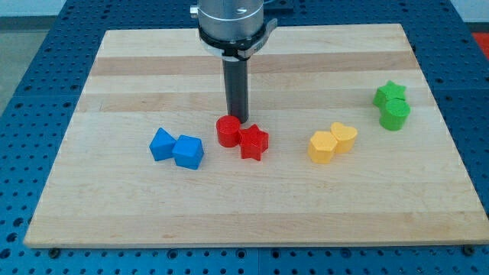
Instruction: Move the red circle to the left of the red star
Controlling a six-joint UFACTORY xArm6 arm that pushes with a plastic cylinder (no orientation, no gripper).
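Progress: task looks all but done, we judge.
Red circle: the red round plastic block (228,131) sits mid-board, touching the red star-shaped block (254,142) on its side toward the worktop's left edge.
Tip: our tip (234,120) stands just behind the circle, toward the top edge; no jaws, it holds nothing.
Left: perhaps only backing off.
Others: blue pair (176,147), yellow pair (332,143), green pair (392,105) sit well apart.
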